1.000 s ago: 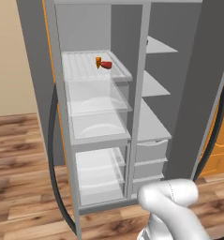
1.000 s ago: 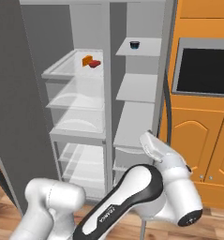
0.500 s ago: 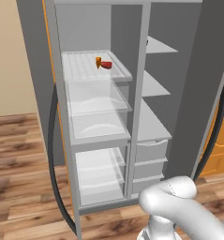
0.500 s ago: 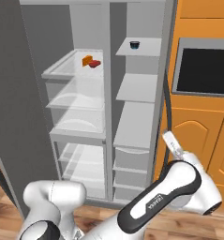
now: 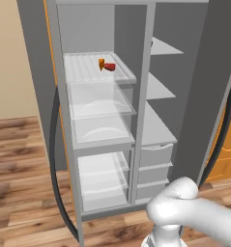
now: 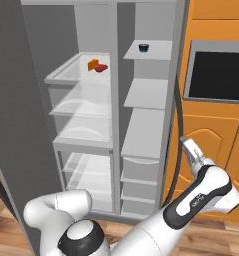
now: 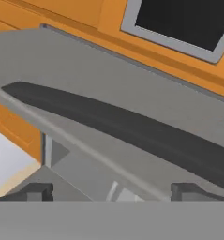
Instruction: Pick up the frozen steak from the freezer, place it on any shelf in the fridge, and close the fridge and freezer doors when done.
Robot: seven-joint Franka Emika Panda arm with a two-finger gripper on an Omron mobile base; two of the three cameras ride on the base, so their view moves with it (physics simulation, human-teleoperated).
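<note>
In the left base view the frozen steak [image 5: 109, 66] lies on the top clear shelf [image 5: 83, 70] of the fridge [image 5: 98, 130], touching a small orange wedge [image 5: 101, 63] on its left; the clear shelves and see-through drawers below carry nothing. To the right stands the freezer [image 5: 158, 111], its opaque grey shelves bare as far as they show, its white drawers shut. In the right base view the steak [image 6: 102, 67] sits on that same shelf beside the wedge [image 6: 93, 64], and a small dark bowl [image 6: 143, 48] rests on the freezer's top shelf. The end effector [image 6: 192, 152] is low on the right, just beside the open freezer door [image 6: 177, 107] and its dark curved handle [image 6: 178, 150], well below and to the right of the steak. Placement looks done, so closing the doors appears to be the step in hand. In the hand view the end effector [image 7: 111, 191] has its fingertips [image 7: 36, 191] spread wide with nothing between them, and the long dark handle [image 7: 132, 131] crosses diagonally just ahead, its long axis across the jaws' gap, so a push or a grip on the door is near.
</note>
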